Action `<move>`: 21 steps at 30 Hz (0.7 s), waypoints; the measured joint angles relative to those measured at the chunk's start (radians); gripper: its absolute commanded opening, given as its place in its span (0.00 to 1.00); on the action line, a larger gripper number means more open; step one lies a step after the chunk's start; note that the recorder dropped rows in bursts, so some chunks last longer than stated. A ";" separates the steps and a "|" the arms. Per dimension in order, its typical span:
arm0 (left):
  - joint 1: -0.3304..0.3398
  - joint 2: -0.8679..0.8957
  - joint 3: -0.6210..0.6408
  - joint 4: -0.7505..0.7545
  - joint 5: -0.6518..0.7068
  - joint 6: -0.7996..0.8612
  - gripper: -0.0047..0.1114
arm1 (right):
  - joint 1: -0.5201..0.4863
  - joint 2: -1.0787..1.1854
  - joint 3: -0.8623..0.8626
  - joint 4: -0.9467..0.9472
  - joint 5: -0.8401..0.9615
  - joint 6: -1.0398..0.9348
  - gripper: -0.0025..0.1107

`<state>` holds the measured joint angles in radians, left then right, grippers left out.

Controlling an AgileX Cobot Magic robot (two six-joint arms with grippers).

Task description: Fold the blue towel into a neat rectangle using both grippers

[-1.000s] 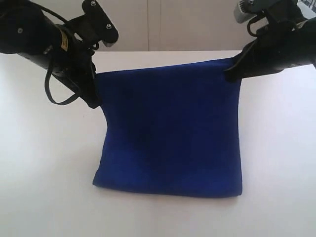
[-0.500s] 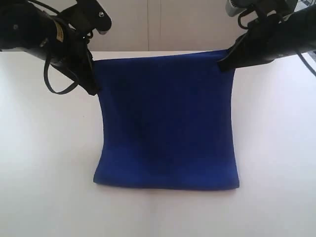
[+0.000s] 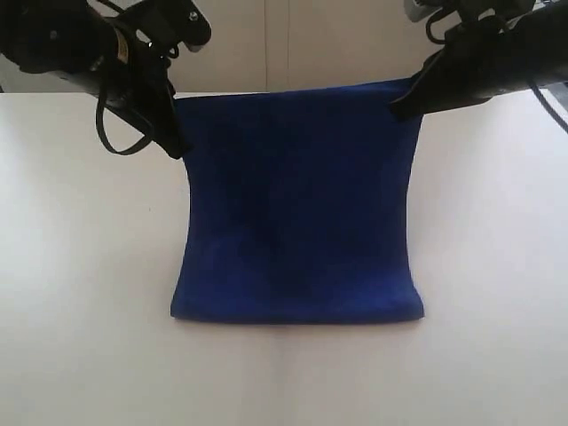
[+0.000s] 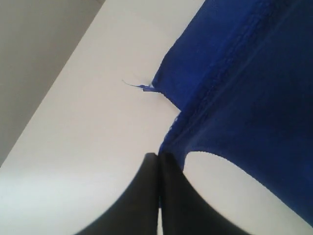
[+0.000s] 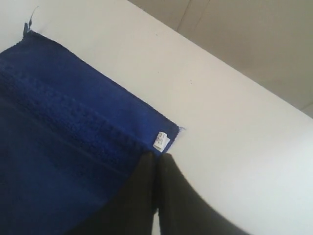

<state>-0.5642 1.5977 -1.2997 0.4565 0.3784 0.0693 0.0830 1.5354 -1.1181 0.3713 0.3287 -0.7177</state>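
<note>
The blue towel [image 3: 297,204] is lifted at its far edge and slopes down to the white table, its near fold resting flat. My left gripper [image 3: 177,146] is shut on the towel's left raised corner [image 4: 171,142], the fingers pressed together. My right gripper [image 3: 398,108] is shut on the right raised corner, close to the small white tag [image 5: 161,140]. The far edge is stretched between the two grippers. In the right wrist view the towel [image 5: 63,147] shows a woven band along its hem.
The white table [image 3: 80,293] spreads around the towel on all sides. A pale wall [image 3: 293,44] stands behind the table's far edge. A loose cable [image 3: 111,142] loops under the left arm.
Both grippers have carried the towel's raised edge up and away from the camera. The near fold has slid back with it, and the towel's visible front is about as long as before.
</note>
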 measured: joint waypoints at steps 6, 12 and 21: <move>0.005 0.006 -0.015 0.018 -0.028 0.000 0.04 | 0.000 0.010 -0.004 -0.015 -0.043 0.000 0.02; 0.041 0.066 -0.037 0.020 -0.084 -0.004 0.04 | 0.000 0.060 -0.004 -0.023 -0.079 0.000 0.02; 0.056 0.162 -0.037 0.022 -0.186 -0.004 0.04 | 0.000 0.170 -0.004 -0.040 -0.200 0.000 0.02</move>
<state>-0.5079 1.7598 -1.3367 0.4786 0.1922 0.0651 0.0830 1.7055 -1.1226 0.3314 0.1292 -0.7177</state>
